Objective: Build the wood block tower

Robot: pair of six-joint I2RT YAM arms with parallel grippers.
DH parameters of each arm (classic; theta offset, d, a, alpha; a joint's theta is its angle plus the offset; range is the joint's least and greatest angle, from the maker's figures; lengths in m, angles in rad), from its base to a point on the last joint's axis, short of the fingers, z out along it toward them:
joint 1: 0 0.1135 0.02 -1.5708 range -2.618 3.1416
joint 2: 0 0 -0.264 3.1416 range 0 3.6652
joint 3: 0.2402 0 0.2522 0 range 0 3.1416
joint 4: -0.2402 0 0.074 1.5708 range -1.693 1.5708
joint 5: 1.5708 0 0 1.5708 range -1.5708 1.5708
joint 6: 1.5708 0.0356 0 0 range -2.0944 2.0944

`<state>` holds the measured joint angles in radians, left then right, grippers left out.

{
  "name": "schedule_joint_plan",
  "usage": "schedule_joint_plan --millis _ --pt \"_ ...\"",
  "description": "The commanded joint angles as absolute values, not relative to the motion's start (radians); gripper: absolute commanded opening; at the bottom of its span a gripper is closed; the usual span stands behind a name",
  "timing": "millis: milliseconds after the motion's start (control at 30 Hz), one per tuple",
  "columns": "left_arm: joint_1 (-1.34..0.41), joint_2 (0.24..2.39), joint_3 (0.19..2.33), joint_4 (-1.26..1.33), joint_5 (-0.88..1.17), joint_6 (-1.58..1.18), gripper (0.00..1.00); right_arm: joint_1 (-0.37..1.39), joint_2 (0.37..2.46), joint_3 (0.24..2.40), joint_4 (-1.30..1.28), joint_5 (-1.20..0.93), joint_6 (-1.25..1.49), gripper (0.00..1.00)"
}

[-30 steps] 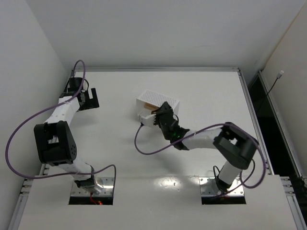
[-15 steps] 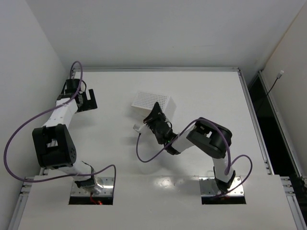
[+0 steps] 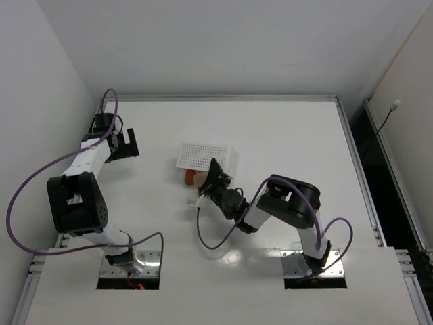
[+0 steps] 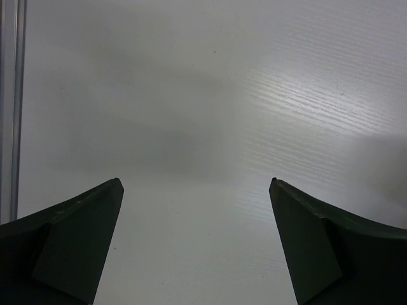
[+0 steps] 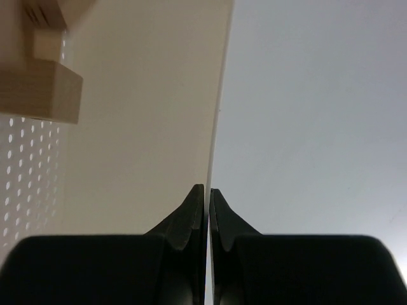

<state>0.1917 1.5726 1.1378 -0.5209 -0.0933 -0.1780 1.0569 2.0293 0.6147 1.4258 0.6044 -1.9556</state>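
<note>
White table (image 3: 291, 128): perforated box (image 3: 203, 156), reddish block (image 3: 190, 177) beside.

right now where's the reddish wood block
In the top view the reddish wood block sits at the near left corner of the white perforated box, just left of the right gripper.

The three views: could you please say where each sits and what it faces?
Top external: above, behind the bases, looking down on table, both arms, white box.
Left wrist: faces bare table between the open left gripper.
Right wrist: looks past the right gripper, shut on the white box, at a pale block.
Shared: the white box, top and right wrist.
</note>
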Motion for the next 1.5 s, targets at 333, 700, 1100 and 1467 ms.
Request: schedule_joint_plan --millis 333,700,1100,1467 --pt "0.204 1.516 1.101 -0.506 -0.049 -0.183 1.00 1.094 2.022 0.604 1.818 0.629 -2.281 0.00" --pt "0.204 1.485 1.078 -0.500 -0.035 -0.164 1.00 0.917 2.017 0.932 1.738 0.797 -2.172 0.00" --pt "0.181 1.342 1.037 -0.469 0.057 -0.110 1.00 0.766 1.618 1.223 -0.113 1.018 -0.500 0.00" --pt "0.051 1.439 1.143 -0.469 -0.006 -0.155 1.00 0.149 1.666 1.414 -0.487 0.260 -0.003 0.00"
